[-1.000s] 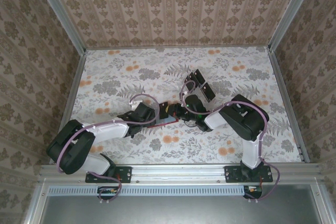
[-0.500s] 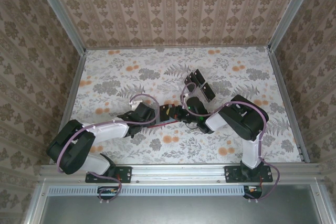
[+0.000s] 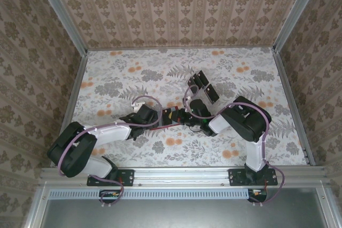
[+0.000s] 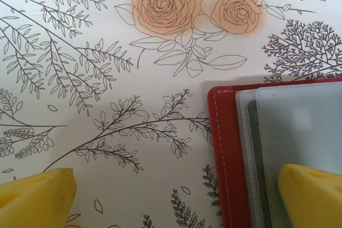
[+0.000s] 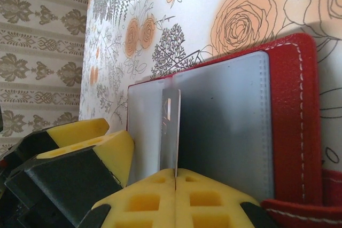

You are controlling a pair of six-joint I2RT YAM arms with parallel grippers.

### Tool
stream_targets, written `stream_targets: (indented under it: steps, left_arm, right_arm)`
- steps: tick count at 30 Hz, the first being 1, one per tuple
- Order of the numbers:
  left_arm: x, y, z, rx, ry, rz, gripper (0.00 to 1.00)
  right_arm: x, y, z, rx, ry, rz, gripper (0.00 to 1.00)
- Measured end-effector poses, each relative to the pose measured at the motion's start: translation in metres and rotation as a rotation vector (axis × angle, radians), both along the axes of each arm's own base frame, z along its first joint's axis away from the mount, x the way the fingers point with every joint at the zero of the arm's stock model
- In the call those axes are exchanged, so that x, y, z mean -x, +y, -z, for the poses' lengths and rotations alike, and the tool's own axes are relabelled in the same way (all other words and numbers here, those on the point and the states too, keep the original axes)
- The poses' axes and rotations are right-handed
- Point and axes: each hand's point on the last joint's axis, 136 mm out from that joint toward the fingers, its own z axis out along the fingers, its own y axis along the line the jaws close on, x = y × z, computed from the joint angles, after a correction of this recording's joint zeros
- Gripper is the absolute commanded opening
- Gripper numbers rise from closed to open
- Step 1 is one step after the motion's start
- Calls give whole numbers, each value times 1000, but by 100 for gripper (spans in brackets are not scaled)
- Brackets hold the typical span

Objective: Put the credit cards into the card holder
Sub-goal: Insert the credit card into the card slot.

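The red card holder (image 5: 291, 105) lies open on the flowered table, its clear sleeves (image 4: 299, 132) facing up. My right gripper (image 5: 176, 173) is shut on a thin dark credit card (image 5: 171, 126), held on edge with its far end over the sleeves near the holder's fold. My left gripper (image 4: 176, 201) stands wide open at the holder's edge. One of its yellow fingertips (image 4: 312, 196) rests on the sleeves and the other is over bare table. In the top view both grippers, left (image 3: 160, 116) and right (image 3: 181, 116), meet over the card holder (image 3: 172, 124).
A clear slotted rack (image 3: 204, 85) with dark cards in it stands just behind the right gripper. The left gripper's yellow finger (image 5: 88, 142) sits close beside the held card. Patterned walls close in the table on three sides.
The right gripper has crept a little, carrying the card. The left arm has stayed still.
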Motion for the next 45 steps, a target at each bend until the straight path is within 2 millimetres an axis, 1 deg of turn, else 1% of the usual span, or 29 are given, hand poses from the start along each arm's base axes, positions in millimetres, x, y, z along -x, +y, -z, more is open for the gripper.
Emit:
stream_targets:
  steps: [17, 19, 21, 24, 26, 28, 32, 36, 42, 45]
  left_arm:
    - [0, 0, 0, -1, -1, -1, 99]
    - [0, 1, 0, -3, -2, -2, 99]
    - [0, 1, 0, -4, -2, -3, 99]
    - [2, 3, -2, -10, 3, -2, 99]
    - [5, 6, -3, -16, 10, -2, 99]
    - [7, 9, -5, -20, 15, -4, 99]
    - [7, 16, -14, -10, 6, -24, 99]
    - [6, 23, -18, -8, 2, -46, 99]
    - [10, 31, -12, -23, 21, -60, 99]
    - [13, 34, -6, -34, 36, -60, 99]
  right_arm:
    - [-5, 18, 1, 2, 35, -55, 0]
    - [-6, 20, 1, 10, 38, -61, 8]
    - [-6, 21, 3, 26, 43, -67, 19]
    - [-8, 24, -5, 48, 27, -90, 34]
    - [-9, 24, -8, 73, 22, -96, 38]
    - [-8, 23, -9, 109, 23, -104, 40]
    - [-9, 19, -7, 185, 31, -113, 41]
    - [-11, 15, -4, 246, 37, -124, 41]
    - [-13, 11, -2, 311, 46, -125, 39]
    - [-14, 9, 0, 338, 50, -125, 33]
